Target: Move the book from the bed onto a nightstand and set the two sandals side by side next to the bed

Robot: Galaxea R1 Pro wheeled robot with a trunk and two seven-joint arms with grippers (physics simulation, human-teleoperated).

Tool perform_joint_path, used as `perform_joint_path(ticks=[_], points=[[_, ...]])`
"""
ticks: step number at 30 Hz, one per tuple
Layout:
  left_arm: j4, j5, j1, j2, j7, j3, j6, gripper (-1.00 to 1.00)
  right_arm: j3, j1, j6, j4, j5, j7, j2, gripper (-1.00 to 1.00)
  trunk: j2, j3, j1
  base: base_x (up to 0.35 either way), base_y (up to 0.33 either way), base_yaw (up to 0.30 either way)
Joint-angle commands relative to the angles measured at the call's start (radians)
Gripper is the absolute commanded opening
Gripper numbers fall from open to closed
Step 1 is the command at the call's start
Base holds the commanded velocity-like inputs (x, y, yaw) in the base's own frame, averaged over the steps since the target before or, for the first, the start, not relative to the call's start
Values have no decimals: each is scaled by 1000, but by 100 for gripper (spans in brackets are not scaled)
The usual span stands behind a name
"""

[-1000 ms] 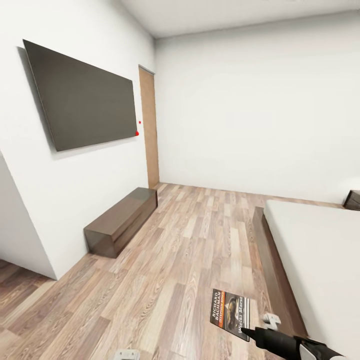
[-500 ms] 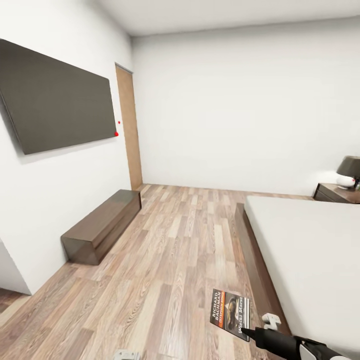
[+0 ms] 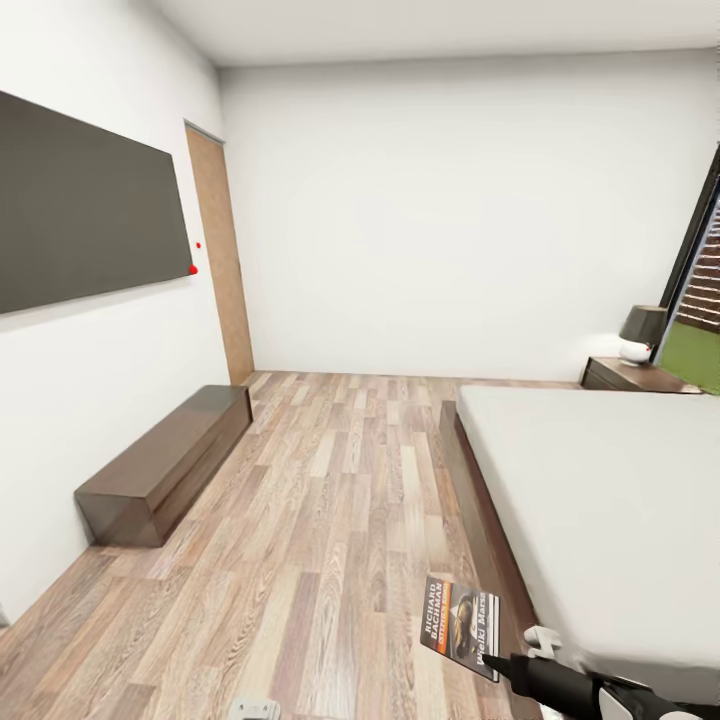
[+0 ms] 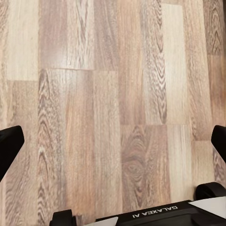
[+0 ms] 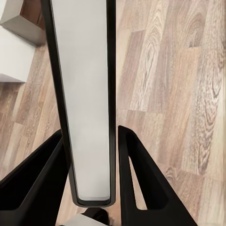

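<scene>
From the head camera, the right arm reaches forward low beside the bed (image 3: pixel 600 480), its right gripper (image 3: pixel 492 661) pinching the book (image 3: pixel 458 627) upright above the wood floor (image 3: pixel 330 520), just off the bed's near corner. The right wrist camera shows the book (image 5: pixel 87 94) edge-on, squeezed between both black fingers (image 5: pixel 136 179). In the left wrist camera, the left gripper (image 4: pixel 113 141) hangs spread wide over the floor, holding nothing.

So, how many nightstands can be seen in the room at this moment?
1. The nightstand stands in the far right corner, beyond the bed, with a lamp on its top, near the window. A second one may be outside the picture.
</scene>
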Motion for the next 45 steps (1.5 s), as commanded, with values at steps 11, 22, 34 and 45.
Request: perform_joint_path(ticks=[11, 22, 34, 45], points=[[2, 9, -1, 0, -2, -8, -4, 100, -10, -1, 6, -1, 9, 2, 0, -100, -1, -1, 0, 0, 0, -31], [2, 9, -1, 0, -2, -8, -4, 100, -10, 0, 6, -1, 9, 2, 0, -100, -1, -4, 0, 0, 0, 0], [2, 9, -1, 0, -2, -8, -4, 100, -10, -1, 6, 0, 9, 1, 0, -100, -1, -7, 0, 0, 0, 0], [2, 10, -1, 0, -2, -8, -4, 100, -10, 0, 6, 3, 9, -1, 1, -100, -1, -8, 0, 125, 0, 0]])
